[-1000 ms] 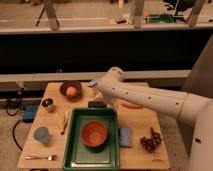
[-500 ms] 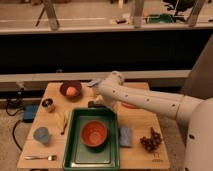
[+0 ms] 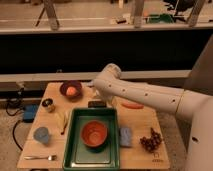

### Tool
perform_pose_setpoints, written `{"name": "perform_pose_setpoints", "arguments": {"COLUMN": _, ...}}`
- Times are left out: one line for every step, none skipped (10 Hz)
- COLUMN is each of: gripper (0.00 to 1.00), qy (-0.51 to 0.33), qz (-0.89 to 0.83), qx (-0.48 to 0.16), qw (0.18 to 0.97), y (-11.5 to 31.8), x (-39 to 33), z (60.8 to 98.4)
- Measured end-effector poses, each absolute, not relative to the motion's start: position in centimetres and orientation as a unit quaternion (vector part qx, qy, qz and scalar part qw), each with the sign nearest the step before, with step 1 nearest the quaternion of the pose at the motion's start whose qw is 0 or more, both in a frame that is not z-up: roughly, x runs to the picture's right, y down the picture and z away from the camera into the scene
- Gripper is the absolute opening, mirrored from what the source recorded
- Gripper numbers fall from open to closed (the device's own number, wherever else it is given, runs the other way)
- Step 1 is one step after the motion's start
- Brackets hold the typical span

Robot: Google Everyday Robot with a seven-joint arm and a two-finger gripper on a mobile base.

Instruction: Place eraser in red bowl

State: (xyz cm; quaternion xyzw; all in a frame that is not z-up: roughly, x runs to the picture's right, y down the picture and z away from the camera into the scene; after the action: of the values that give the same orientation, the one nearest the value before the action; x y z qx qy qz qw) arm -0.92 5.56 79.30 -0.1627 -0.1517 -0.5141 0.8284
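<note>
The eraser (image 3: 96, 104), a small flat black block, lies on the wooden table just beyond the far edge of the green tray (image 3: 75, 145). The red bowl (image 3: 94, 134) stands empty in the middle of that tray. My white arm reaches in from the right. Its wrist bends down at the table's far side, and the gripper (image 3: 93, 87) hangs just behind and above the eraser, partly hidden by the wrist.
A maroon bowl (image 3: 71, 90) holding an orange thing stands at the back left. A small jar (image 3: 48, 104), a yellowish item (image 3: 62, 120), a blue cup (image 3: 41, 135) and a fork (image 3: 40, 157) are on the left. A pale blue pad (image 3: 126, 136), grapes (image 3: 151, 141) and an orange item (image 3: 132, 105) are on the right.
My arm's wrist end has shifted a little to the left and up over the table's far side. The eraser and the bowls have not moved.
</note>
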Motion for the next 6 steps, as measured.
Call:
{"name": "perform_pose_setpoints", "arguments": {"gripper": 0.80, "qy": -0.150, "qz": -0.514, "qx": -0.162, "qw": 0.829, "y": 4.6, "x": -1.3, "z": 78.5}}
{"name": "perform_pose_setpoints", "arguments": {"gripper": 0.80, "qy": -0.151, "qz": -0.511, "qx": -0.160, "qw": 0.831, "y": 3.5, "x": -1.8, "z": 77.9}}
{"name": "perform_pose_setpoints", "arguments": {"gripper": 0.80, "qy": -0.154, "qz": -0.507, "qx": -0.159, "qw": 0.833, "y": 2.8, "x": -2.0, "z": 77.7}}
{"name": "perform_pose_setpoints", "arguments": {"gripper": 0.80, "qy": -0.159, "qz": -0.502, "qx": -0.159, "qw": 0.835, "y": 2.3, "x": -1.9, "z": 77.8}}
{"name": "perform_pose_setpoints", "arguments": {"gripper": 0.80, "qy": -0.164, "qz": -0.498, "qx": -0.159, "qw": 0.836, "y": 2.2, "x": -2.2, "z": 78.4}}
{"name": "perform_pose_setpoints", "arguments": {"gripper": 0.80, "qy": -0.169, "qz": -0.496, "qx": -0.159, "qw": 0.837, "y": 2.2, "x": -2.5, "z": 79.0}}
